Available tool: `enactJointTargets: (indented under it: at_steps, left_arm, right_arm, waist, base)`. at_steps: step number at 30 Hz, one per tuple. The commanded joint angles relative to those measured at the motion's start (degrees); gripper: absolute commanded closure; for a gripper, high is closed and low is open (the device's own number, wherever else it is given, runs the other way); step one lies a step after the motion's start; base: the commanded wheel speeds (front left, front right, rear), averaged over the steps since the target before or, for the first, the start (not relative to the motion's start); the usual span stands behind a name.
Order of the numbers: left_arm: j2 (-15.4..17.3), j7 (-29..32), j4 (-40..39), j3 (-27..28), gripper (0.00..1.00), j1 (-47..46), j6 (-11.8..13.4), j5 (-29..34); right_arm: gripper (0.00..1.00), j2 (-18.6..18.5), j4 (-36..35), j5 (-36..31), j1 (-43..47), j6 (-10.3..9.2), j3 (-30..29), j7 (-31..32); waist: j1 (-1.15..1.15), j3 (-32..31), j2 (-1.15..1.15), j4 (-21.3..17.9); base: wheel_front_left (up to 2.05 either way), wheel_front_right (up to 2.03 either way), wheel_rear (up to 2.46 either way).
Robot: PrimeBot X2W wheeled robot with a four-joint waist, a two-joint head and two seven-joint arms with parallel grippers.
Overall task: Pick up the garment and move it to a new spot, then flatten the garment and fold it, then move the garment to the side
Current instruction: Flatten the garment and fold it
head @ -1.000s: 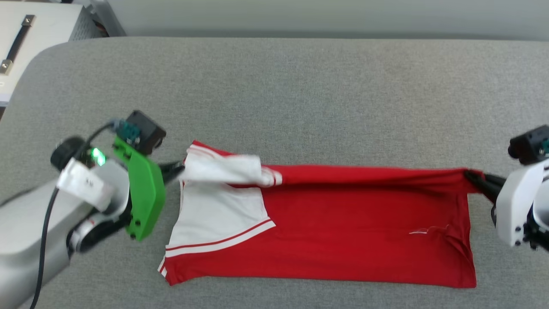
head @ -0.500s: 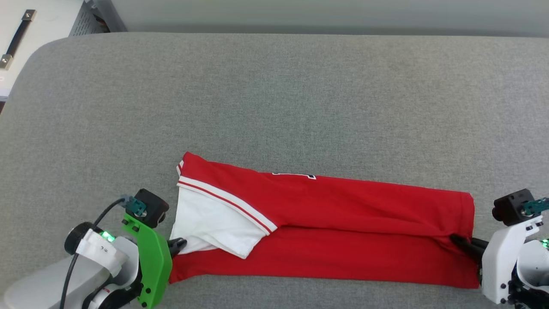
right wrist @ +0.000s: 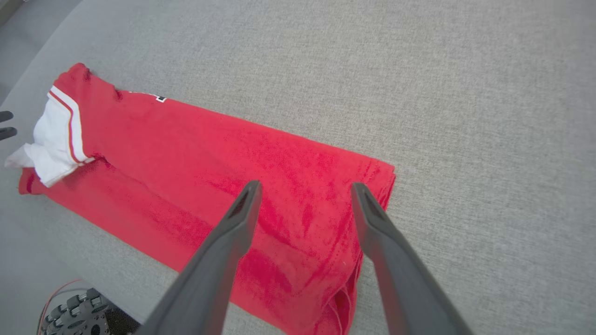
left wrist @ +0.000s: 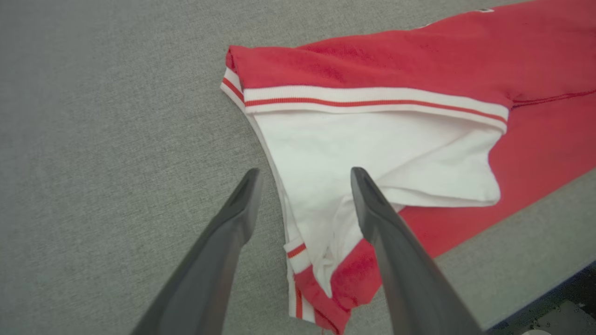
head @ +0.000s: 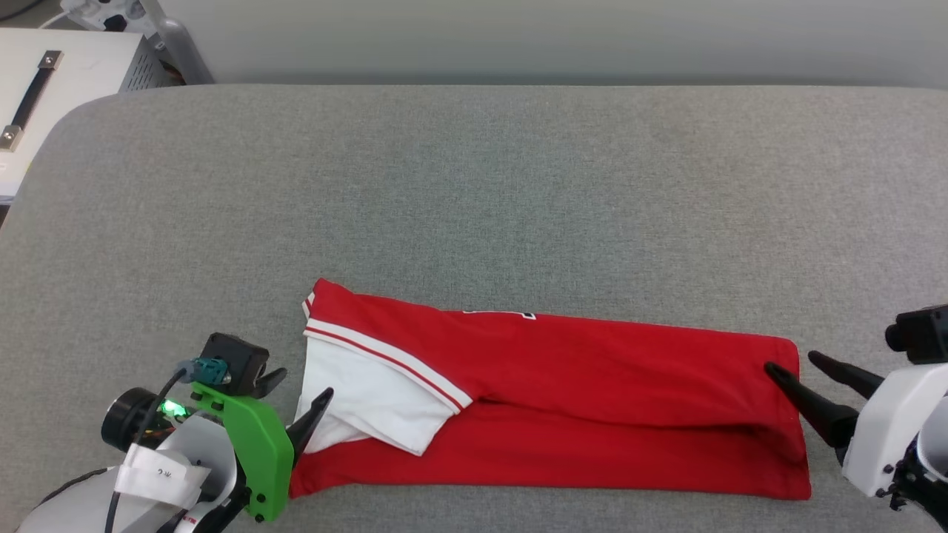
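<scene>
The garment [head: 592, 400], red with a white sleeve, lies folded lengthwise as a long strip near the front edge of the grey padded surface [head: 474, 185]. My left gripper [head: 300, 389] stands open at the strip's left end, one finger over the white sleeve [left wrist: 372, 144] and the other over the grey cloth; nothing is between them. My right gripper [head: 792, 364] is open at the right end, its fingers spread just above the hem corner. In the right wrist view the right gripper [right wrist: 305, 185] hovers over the red cloth [right wrist: 209, 149], gripping none of it.
A white cabinet [head: 44, 66] with a black handle stands past the surface's rounded far-left corner. A pale wall [head: 518, 37] runs along the back. The front edge lies just below the garment, with a wheeled base [right wrist: 79, 316] beneath it.
Both grippers pulled the garment's far edge toward the front, folding it in half lengthwise, then opened and let go. The head camera has shifted slightly.
</scene>
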Motion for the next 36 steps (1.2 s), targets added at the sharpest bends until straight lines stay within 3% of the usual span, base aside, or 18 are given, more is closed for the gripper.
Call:
enactJointTargets:
  at_steps: [1, 8, 14, 18, 25, 36]
  left_arm:
    - [0.2, -2.22, -0.48, 0.81, 0.0, 1.31, 1.53, 0.86]
    - [-1.49, -13.72, -1.73, 6.7, 0.0, 4.63, 9.42, 1.37]
    - [-4.82, -15.53, -2.62, 14.88, 0.0, 7.83, 14.23, 6.15]
    - [-8.18, -15.56, -3.97, 22.86, 0.0, 12.09, 15.57, 12.86]
    - [-16.22, -15.57, -4.13, 34.66, 0.0, 18.95, 12.32, 22.27]
    - [-28.7, -15.58, -1.68, 50.42, 0.0, 26.19, 3.66, 34.27]
  right_arm:
    - [0.0, -0.09, -1.26, 1.0, 0.8, -0.04, -1.62, -0.03]
    - [0.0, -1.05, -4.27, 1.21, 2.42, -0.04, -10.04, 4.05]
    - [0.0, -0.7, -1.16, 2.38, 4.5, -0.04, -12.17, 13.08]
    - [0.0, 0.19, 1.51, 2.81, 4.63, -0.04, -11.66, 16.82]
    - [0.0, 2.62, 6.5, 2.77, 1.89, -0.04, -10.59, 16.34]
    - [0.0, 4.18, 10.46, 7.11, -0.92, -0.04, -5.74, 14.51]
  waist:
    - [0.0, -1.6, 0.0, -0.15]
    - [0.0, -2.64, 0.0, 0.71]
    - [0.0, -1.93, 0.0, 1.87]
    - [0.0, -0.61, 0.0, 2.8]
    - [0.0, 2.42, 0.0, 5.15]
    - [0.0, 4.62, 0.0, 7.06]
  base:
    - [0.0, 0.0, 0.0]
    - [0.0, 0.0, 0.0]
    - [0.0, 0.0, 0.0]
    - [0.0, 0.0, 0.0]
    - [0.0, 0.0, 0.0]
    - [0.0, 0.0, 0.0]
